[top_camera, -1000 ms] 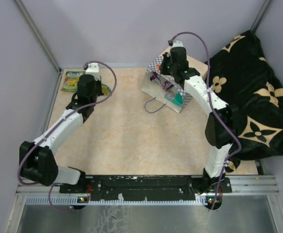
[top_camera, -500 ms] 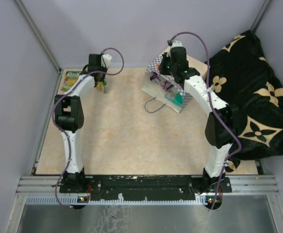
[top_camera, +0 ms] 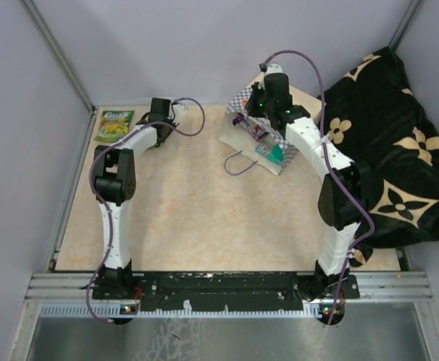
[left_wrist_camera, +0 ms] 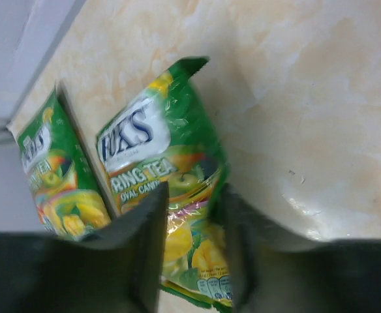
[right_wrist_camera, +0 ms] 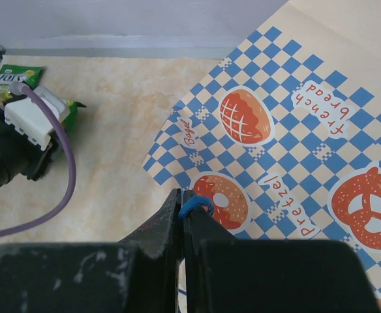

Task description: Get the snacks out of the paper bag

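One green-yellow FOX'S snack (top_camera: 114, 124) (left_wrist_camera: 53, 176) lies flat at the table's back left. A second green snack (left_wrist_camera: 158, 150) (right_wrist_camera: 70, 107) lies right beside it, its face showing between the parted fingers of my left gripper (left_wrist_camera: 192, 192), which is open over it. The paper bag (top_camera: 246, 135) (right_wrist_camera: 295, 130) lies on its side at the back centre, with a teal snack (top_camera: 277, 154) in its mouth. My right gripper (right_wrist_camera: 182, 195) is shut on the bag's blue cord handle (right_wrist_camera: 197, 205).
A black cloth with tan flowers (top_camera: 392, 150) fills the right side. Grey walls close the back and left. The bag's other blue cord handle (top_camera: 238, 164) loops onto the table. The left arm's purple cable (right_wrist_camera: 63, 176) hangs near the bag.
The left arm swung toward the back with a green snack pinched in its jaws, brought it down beside the first one, and its jaws have opened. The right arm has not moved.
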`<state>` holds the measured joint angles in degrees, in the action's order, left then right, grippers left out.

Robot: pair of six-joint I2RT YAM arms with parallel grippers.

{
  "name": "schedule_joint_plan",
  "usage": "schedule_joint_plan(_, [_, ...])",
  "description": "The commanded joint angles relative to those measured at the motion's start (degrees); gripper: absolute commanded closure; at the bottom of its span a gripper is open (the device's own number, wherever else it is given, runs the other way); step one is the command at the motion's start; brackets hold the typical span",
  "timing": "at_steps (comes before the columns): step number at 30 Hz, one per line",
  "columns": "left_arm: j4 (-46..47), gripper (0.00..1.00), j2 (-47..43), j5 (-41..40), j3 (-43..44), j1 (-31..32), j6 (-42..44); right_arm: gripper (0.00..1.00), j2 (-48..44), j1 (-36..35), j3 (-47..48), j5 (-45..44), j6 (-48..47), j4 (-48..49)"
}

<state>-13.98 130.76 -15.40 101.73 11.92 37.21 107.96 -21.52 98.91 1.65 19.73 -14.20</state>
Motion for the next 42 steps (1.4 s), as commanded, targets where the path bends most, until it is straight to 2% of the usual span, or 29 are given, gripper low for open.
schedule_joint_plan(1, [3.4, 0.18, -2.8, -3.5, -1.6, 0.6, 2.1, 1.0, -0.5, 0.2, 0.9, 0.7, 0.4, 2.8])
schedule_joint_plan(2, [3.9, 0.03, -3.8, -2.5, -2.1, 0.5, 0.8, 1.0, -0.6, 0.1, 0.9, 0.7, 0.3, 2.7])
schedule_joint_plan(3, [5.1, 0.01, -5.1, -1.0, -3.2, 0.4, -0.2, 1.0, -0.6, 0.1, 0.9, 0.6, 0.2, 2.7])
schedule_joint_plan(7, [5.4, 0.0, -8.9, 9.7, -2.3, -2.5, -10.0, 1.0, -1.1, 0.1, 0.6, 0.2, -0.3, 2.3])
schedule_joint_plan(13, [-7.4, 0.03, -4.0, 20.4, 7.3, -8.0, -20.6, 1.0, -1.7, 0.1, -0.6, 0.0, -0.5, 2.9])
schedule_joint_plan(16, [-7.4, 0.06, -3.5, 23.8, 5.0, -9.4, -24.8, 1.0, -1.6, 0.1, -0.9, 0.3, -0.3, 3.2])
schedule_joint_plan(21, [-4.5, 0.09, -3.1, 25.0, 0.1, -9.8, -29.5, 1.0, -1.9, 0.1, -1.3, 0.4, -0.2, 3.4])
schedule_joint_plan(26, [-4.3, 0.1, -1.3, 26.1, 0.1, -9.7, -34.6, 1.0, -2.0, 0.0, -1.6, 0.2, -0.3, 3.7])
schedule_joint_plan(30, [-4.3, 0.1, 0.8, 25.5, 1.3, -9.7, -35.5, 1.0, -2.0, 0.1, -2.1, 0.2, -0.2, 3.9])
schedule_joint_plan(42, [-6.7, 0.06, 11.0, 19.8, 16.0, -11.2, -37.4, 1.0, -2.0, 0.1, -2.5, 0.1, -0.1, 4.1])
